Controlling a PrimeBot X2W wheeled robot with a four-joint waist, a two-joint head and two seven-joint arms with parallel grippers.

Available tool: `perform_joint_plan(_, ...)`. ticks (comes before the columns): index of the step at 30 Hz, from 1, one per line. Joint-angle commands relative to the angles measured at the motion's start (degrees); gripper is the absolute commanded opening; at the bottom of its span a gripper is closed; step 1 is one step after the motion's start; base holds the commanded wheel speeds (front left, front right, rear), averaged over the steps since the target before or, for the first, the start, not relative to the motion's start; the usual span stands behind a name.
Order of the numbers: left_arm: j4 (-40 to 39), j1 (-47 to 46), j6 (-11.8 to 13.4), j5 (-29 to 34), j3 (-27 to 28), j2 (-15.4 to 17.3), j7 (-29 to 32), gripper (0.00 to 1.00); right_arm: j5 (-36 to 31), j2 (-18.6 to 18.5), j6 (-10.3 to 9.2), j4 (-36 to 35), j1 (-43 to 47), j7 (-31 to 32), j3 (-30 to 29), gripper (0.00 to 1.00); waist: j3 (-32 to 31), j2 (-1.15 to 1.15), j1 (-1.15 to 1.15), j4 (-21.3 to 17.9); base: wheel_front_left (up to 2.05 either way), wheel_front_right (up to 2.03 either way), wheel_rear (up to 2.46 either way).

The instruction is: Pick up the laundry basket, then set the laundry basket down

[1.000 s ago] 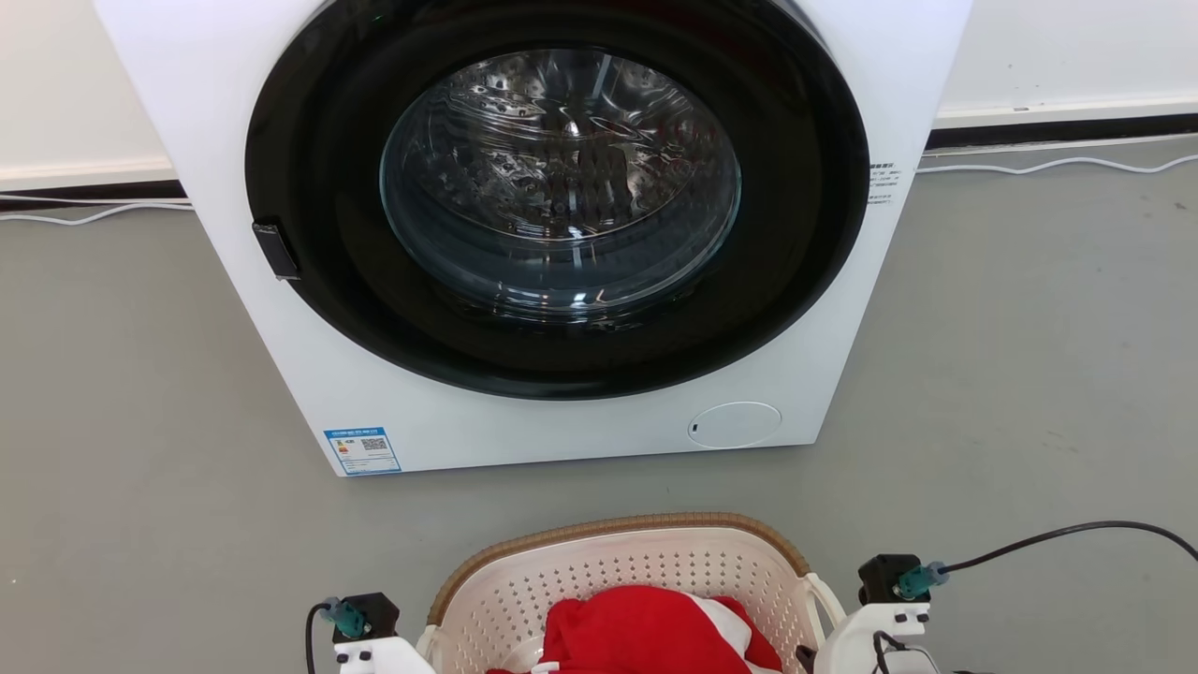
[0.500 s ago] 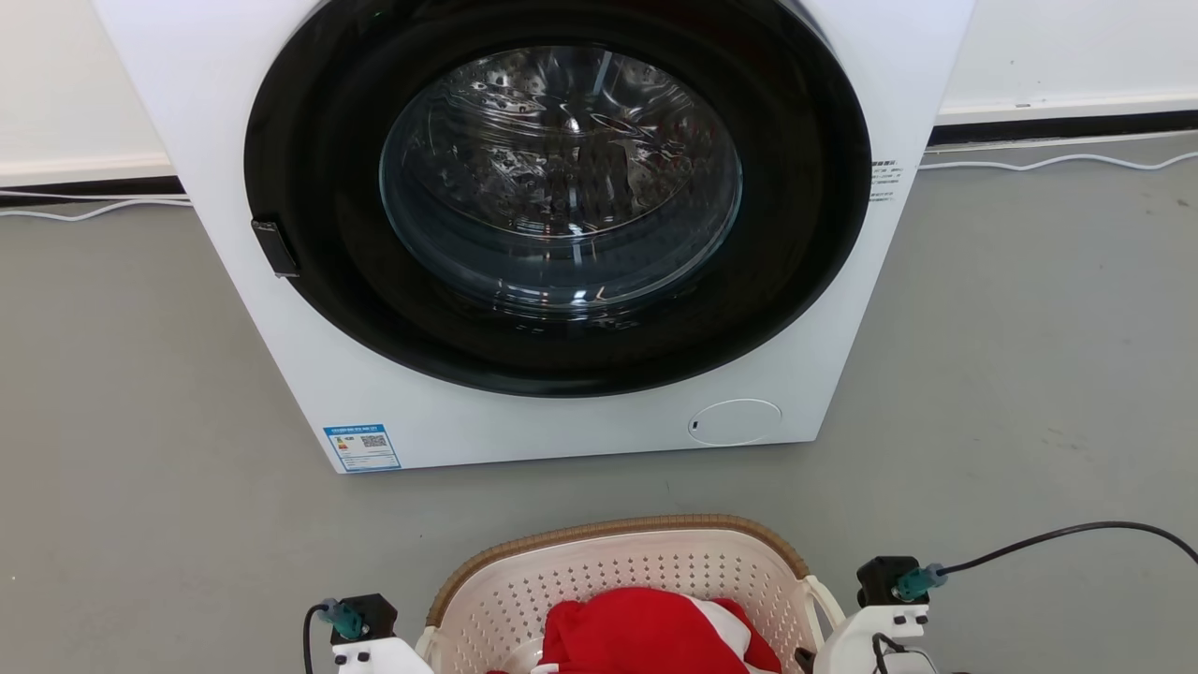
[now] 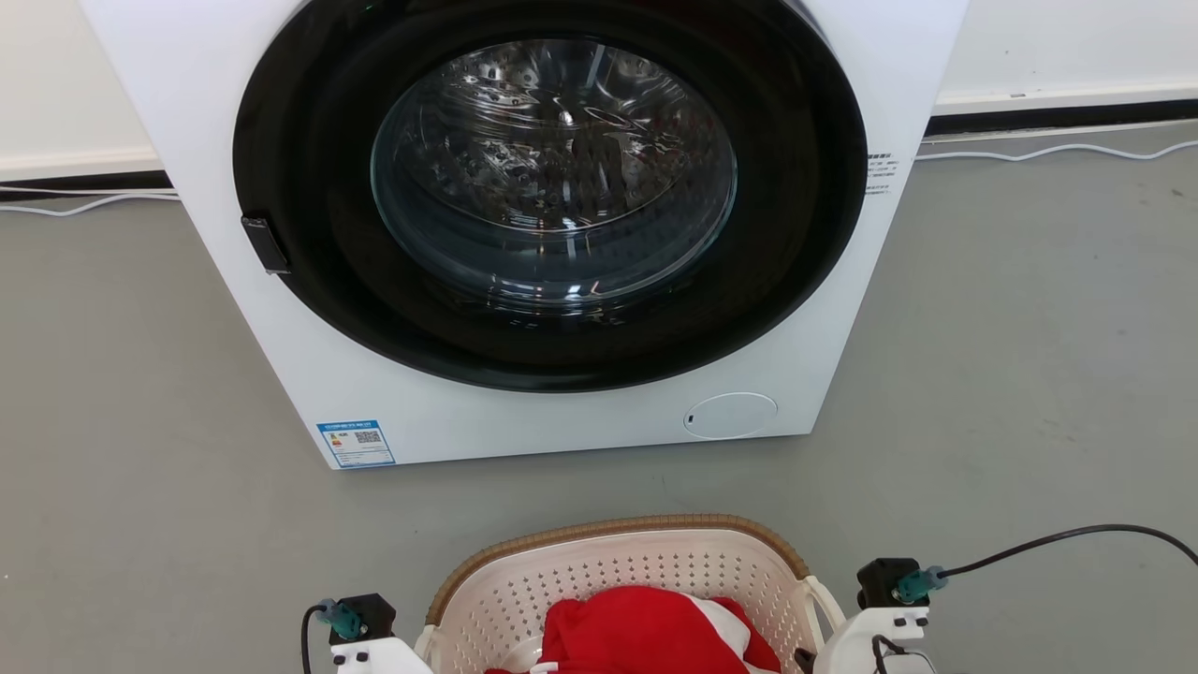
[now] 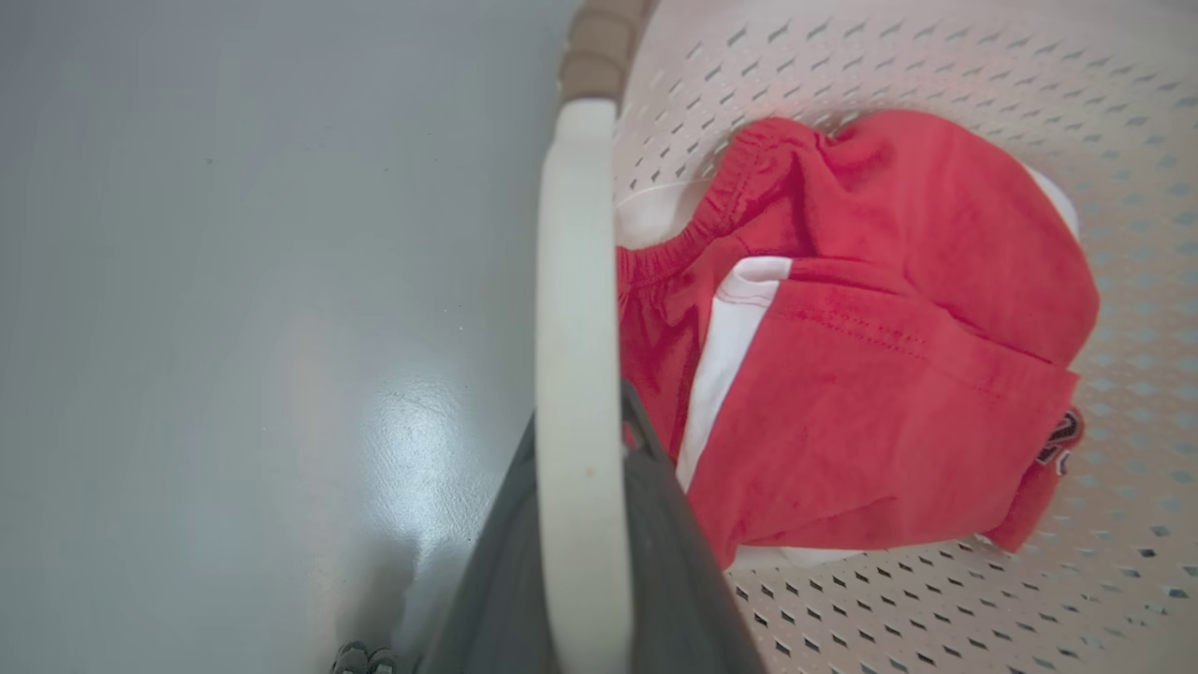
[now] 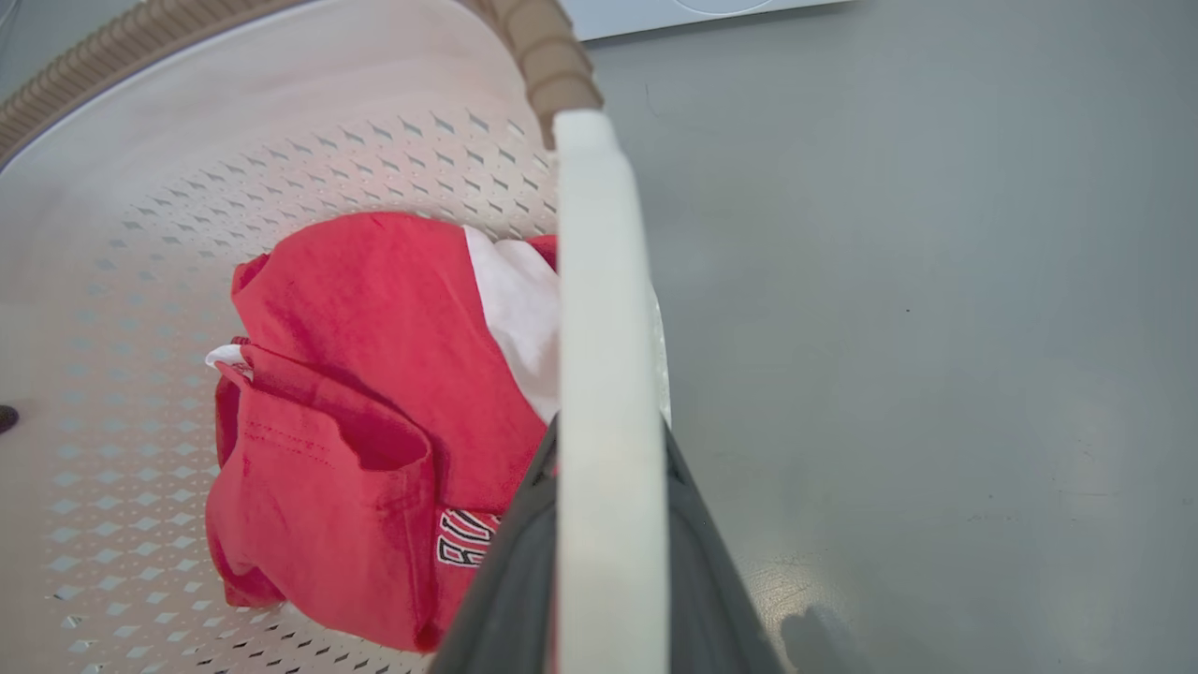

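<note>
Two arms shared one load. Largest in the head view was the white washing machine [image 3: 562, 234], its round dark door apparently closed, standing on the grey floor [image 3: 1029, 374] by the wall.

The laundry basket [image 3: 618, 562] sat at the bottom centre of the head view, near the machine's front but apart from it, with a strip of bare floor between. It lay directly between the two wrists. Whether its base rested on the floor or hung clear could not be told.

Inside lay a crumpled red garment [image 4: 870, 356] with white panels. It was light and soft, so unlikely to shift the balance.

The left gripper [image 4: 578, 440] had its two dark fingers pressed to either side of the left handle [image 4: 571, 281]. The right gripper [image 5: 608, 440] was clamped the same way on the right handle [image 5: 599, 281].

Judgement: the symmetric hold on both loops was there to keep the brown rim [image 3: 608, 526] level, since one handle alone would tip the basket and spill the garment. The narrow loops gave the fingers a bar to pinch, which the perforated wall did not.

Risk noted: the smooth plastic handles could slide along the fingers if the arms moved unevenly.
</note>
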Motion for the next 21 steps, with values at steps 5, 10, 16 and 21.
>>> perform_joint_plan(5,-0.3,-1.7,0.0,-0.4,1.3,1.9,-1.0,0.0,1.0,0.1,0.48,-0.1,-1.2,-1.1,1.7,0.0,0.3,0.0,0.0,-0.1,0.0,0.0,0.0)
perform_joint_plan(10,-0.3,-1.8,0.0,-0.5,1.2,1.9,-1.0,0.0,1.6,0.1,0.48,0.0,-1.5,-1.3,2.2,0.0,0.6,0.0,0.0,-0.1,0.0,0.0,0.0)
perform_joint_plan(16,-0.3,-2.3,0.0,-0.6,1.3,2.0,-1.3,0.0,2.4,0.1,0.48,0.3,-2.1,-1.9,2.8,0.0,1.6,0.0,0.0,-0.1,0.0,0.0,0.0)
perform_joint_plan(21,-0.3,-3.4,0.0,-0.6,1.3,2.2,-2.1,0.0,2.9,0.0,0.48,0.3,-3.2,-3.0,3.3,0.0,3.4,0.0,0.0,0.0,0.0,0.0,0.0)
